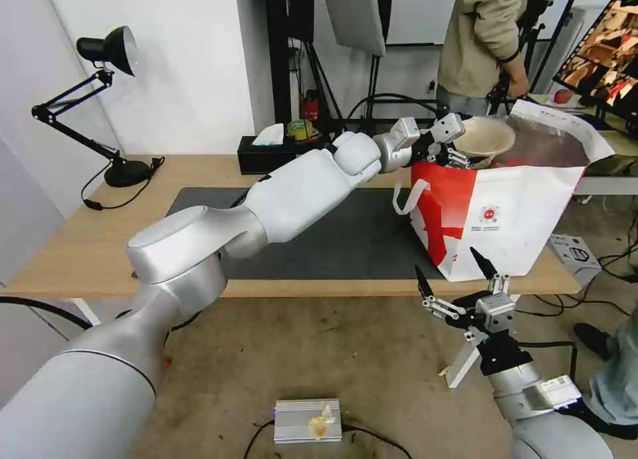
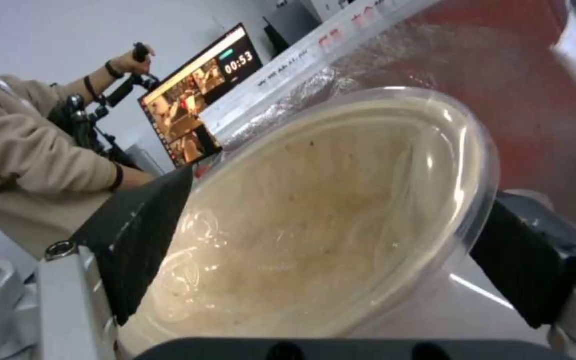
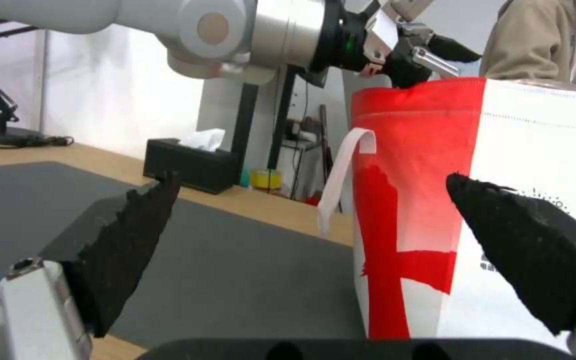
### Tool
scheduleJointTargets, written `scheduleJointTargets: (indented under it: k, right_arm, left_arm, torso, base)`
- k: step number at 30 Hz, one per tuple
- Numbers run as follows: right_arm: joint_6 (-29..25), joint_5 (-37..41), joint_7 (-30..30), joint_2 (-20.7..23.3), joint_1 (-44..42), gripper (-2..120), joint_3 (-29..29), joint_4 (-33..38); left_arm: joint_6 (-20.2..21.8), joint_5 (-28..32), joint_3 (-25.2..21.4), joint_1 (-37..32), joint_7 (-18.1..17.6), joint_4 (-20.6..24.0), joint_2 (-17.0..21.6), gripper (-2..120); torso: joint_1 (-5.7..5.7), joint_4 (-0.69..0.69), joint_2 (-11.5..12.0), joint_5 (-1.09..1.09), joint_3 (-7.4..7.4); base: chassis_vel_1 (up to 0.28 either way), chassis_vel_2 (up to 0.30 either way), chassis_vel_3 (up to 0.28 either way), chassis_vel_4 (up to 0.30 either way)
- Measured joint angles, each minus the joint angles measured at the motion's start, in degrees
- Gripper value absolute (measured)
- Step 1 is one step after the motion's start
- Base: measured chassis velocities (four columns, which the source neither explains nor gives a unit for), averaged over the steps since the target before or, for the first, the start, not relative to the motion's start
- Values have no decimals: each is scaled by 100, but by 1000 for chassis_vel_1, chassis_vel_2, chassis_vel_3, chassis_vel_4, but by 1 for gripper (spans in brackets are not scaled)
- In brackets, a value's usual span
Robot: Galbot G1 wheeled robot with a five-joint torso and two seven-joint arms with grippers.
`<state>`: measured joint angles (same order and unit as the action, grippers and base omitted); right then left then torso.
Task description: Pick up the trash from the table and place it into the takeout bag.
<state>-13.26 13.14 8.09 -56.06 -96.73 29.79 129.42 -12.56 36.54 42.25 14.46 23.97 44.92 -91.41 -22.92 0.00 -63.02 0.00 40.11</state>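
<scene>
My left arm reaches across the table point(image 1: 199, 173) to the takeout bag point(image 1: 518, 213), a white-and-red tote standing open at the right end of the dark mat point(image 1: 345, 240). My left gripper point(image 1: 452, 143) is open around the shallow beige bowl point(image 1: 485, 139), which is tilted over the bag's open mouth. In the left wrist view the bowl point(image 2: 288, 200) sits between the black pads of this gripper point(image 2: 341, 235), with the bag's foil lining point(image 2: 501, 75) behind it. My right gripper point(image 1: 446, 263) hangs open and empty just before the table's front edge, facing the bag point(image 3: 535, 150).
A black tissue box point(image 1: 266, 155) stands at the table's back edge and a black desk lamp point(image 1: 106, 100) at the far left. A person stands behind the bag. On the floor lie a silver box point(image 1: 308, 420) and cables.
</scene>
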Motion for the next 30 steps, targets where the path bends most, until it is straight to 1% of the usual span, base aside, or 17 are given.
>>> scheduleJointTargets:
  k: [4,8,12,23,30]
  right_arm:
    - [0,0,0,0,0,100,0,0]
    - [0,0,0,0,0,100,0,0]
    - [0,0,0,0,0,100,0,0]
    - [0,0,0,0,0,100,0,0]
    - [0,0,0,0,0,100,0,0]
  left_arm:
    - [6,-39,12,0,17,-12,2,98]
    - [48,46,32,0,19,-2,2,98]
    - [79,93,20,75,26,83,0,100]
    - [236,300,-76,182,72,252,7,100]
    - [248,408,-157,248,54,373,4,100]
  torso:
    - [0,0,0,0,0]
    - [0,0,0,0,0]
    - [0,0,0,0,0]
    - [0,1,0,0,0]
    - [0,0,0,0,-1]
  base:
    - [0,0,0,0]
    - [0,0,0,0]
    - [0,0,0,0]
    - [0,0,0,0]
    - [0,0,0,0]
